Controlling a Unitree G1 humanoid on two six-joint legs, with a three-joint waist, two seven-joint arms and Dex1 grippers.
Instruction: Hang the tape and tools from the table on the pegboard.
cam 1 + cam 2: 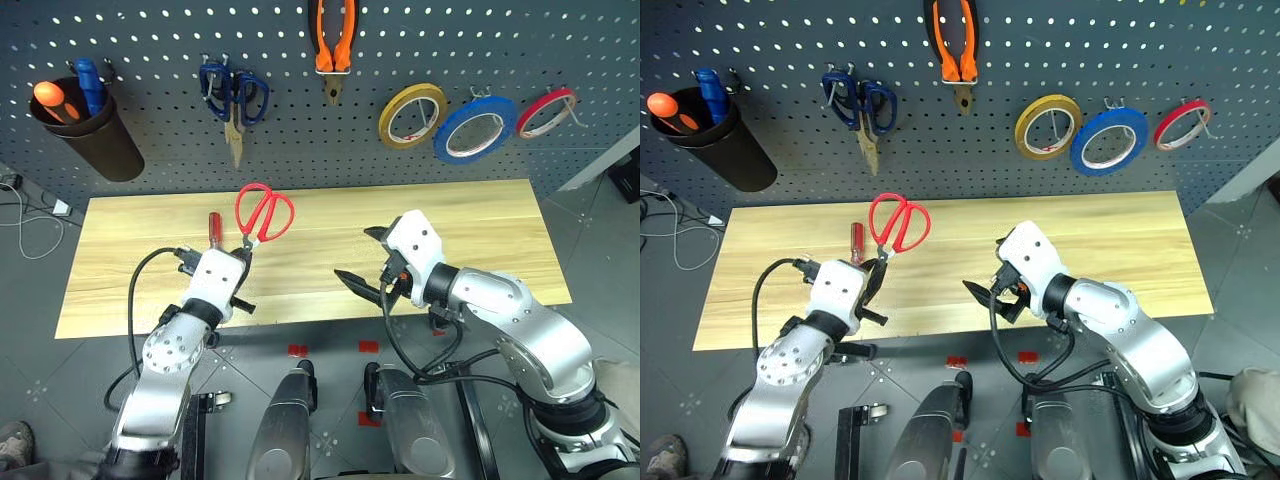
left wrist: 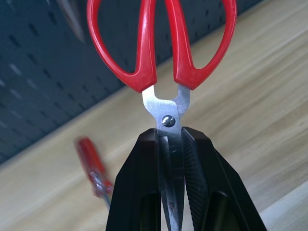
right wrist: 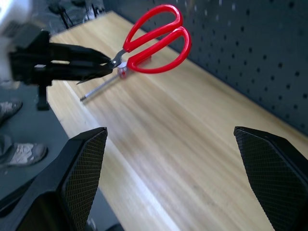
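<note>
My left gripper (image 1: 243,256) is shut on the blades of the red-handled scissors (image 1: 264,213). It holds them well above the table (image 1: 480,230), with the handles pointing towards the pegboard (image 1: 150,160). The left wrist view shows both fingers pressed on the blades just below the pivot of the scissors (image 2: 161,48). The slim red-handled screwdriver (image 1: 213,232) lies on the table just left of the scissors. The orange-and-black pliers (image 1: 333,45) and the blue tape (image 1: 475,130) hang on the pegboard. My right gripper (image 1: 357,255) is open and holds nothing, over the table's middle front.
A black cup (image 1: 100,140) with an orange-handled and a blue-handled screwdriver hangs at the pegboard's left. Dark-blue scissors (image 1: 233,100), a yellow tape roll (image 1: 411,114) and a red tape roll (image 1: 546,110) also hang there. Cables lie on the floor at left.
</note>
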